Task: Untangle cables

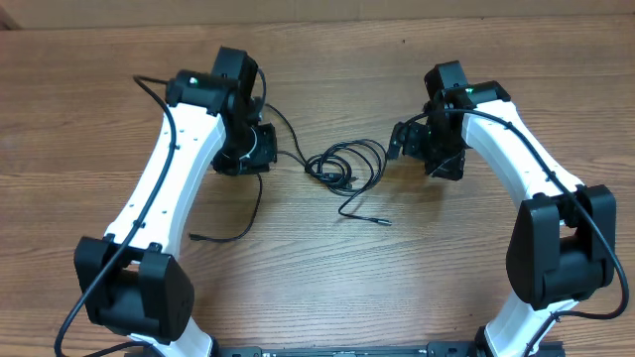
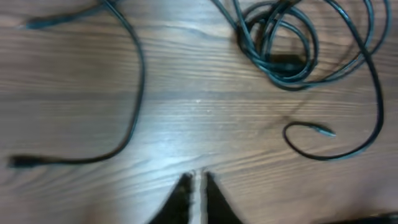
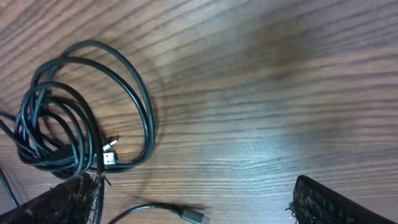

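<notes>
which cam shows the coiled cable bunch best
Right wrist: the coil fills the left of the frame, sharp, with its loops and a plug end distinct. Overhead shows it whole but small. Left wrist shows it blurred and cut by the top edge.

Your left arm [image 1: 174, 178] and right arm [image 1: 521, 149] are the same build: glossy white curved links with blocky black joints. The biggest black housing sits at the end far from each gripper, the left housing [image 1: 139, 288] and the right housing [image 1: 561, 248]. A thin black left wire [image 1: 149, 85] runs back from the gripper end along the white shell, and the right wire [image 1: 541, 157] does likewise. There's a small green light [image 1: 210, 76] just behind the left wrist block and a second green light [image 1: 466, 93] behind the right. Your left gripper [image 2: 199, 179] has black tapering fingers [image 2: 177, 202]. Your right gripper [image 3: 196, 186] is black with rough, grainy pads [image 3: 62, 202].
</notes>
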{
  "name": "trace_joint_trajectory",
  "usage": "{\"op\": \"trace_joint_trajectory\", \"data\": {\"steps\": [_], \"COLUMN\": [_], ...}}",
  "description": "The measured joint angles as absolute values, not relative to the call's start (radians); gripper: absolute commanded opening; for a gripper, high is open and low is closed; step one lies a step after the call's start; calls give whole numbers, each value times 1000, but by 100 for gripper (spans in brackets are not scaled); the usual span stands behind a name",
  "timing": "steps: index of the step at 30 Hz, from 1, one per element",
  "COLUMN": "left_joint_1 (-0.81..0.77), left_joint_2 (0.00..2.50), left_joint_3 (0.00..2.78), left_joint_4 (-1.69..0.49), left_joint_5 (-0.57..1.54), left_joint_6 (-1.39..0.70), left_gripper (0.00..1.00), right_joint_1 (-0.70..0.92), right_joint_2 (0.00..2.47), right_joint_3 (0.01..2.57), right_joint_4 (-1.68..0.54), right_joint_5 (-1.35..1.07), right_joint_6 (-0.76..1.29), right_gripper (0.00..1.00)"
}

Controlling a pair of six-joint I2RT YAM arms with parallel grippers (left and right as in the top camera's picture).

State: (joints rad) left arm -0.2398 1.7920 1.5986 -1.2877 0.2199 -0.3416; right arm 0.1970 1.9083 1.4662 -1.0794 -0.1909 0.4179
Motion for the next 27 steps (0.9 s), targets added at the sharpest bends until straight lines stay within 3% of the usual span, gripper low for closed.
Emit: {"op": "trace_joint_trajectory", "data": {"steps": [13,22,24,27], "left_joint_1": [-303,-355,-356,-356], "left_joint_2": [1792,1814,1833,1865], "left_joint_3": [1505,1504,1504,1504], "left_joint_4": [-1079,-1011,-994,-967], "left_joint_5": [340,256,248,238], "left_joint_6": [-344,-509,-538,-577], "left_gripper": [7,25,25,24], "right_joint_1": [197,197,197,197], "right_joint_2": [1908,1908,1908,1908], "right_joint_3": [1466,1466,1466,1466], "right_joint_4": [-1080,-1048,-1023,-979], "right_joint_5": [-204,-266,-302,-372], "right_joint_6": [418,418,418,413], "right_gripper": [97,95,89,69]}}
